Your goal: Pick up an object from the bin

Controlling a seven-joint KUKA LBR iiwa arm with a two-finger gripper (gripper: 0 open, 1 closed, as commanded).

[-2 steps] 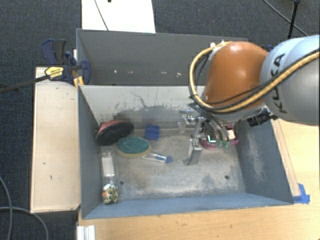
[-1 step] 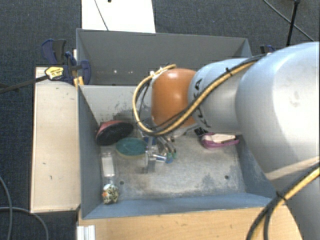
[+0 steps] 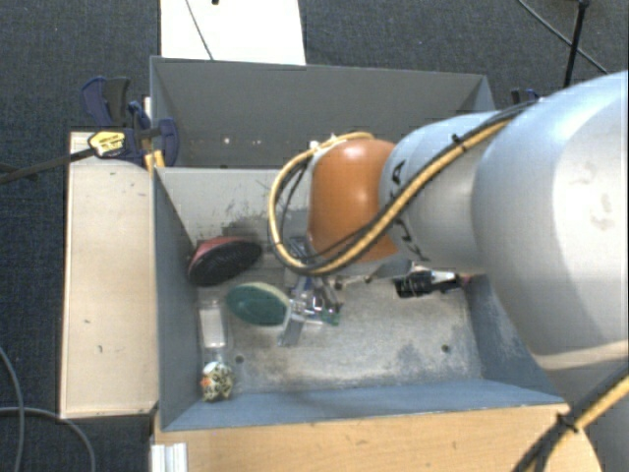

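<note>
green oval object (image 3: 256, 305) lies on the bin (image 3: 393, 357) floor, left of centre, just beside the hand (image 3: 307, 313); contact unclear. arm enters from the right and the hand points down, low near the floor, under the orange wrist cover (image 3: 344, 205). hand open or closed: cannot tell. red-and-black disc (image 3: 224, 259) behind; clear tube (image 3: 210, 327) and speckled ball (image 3: 217, 382) front-left.

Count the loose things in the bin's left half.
4: a red-and-black disc by the left wall, a green oval thing beside the gripper, a clear bottle below the disc, a speckled ball in the near-left corner. The arm may hide others.
</note>
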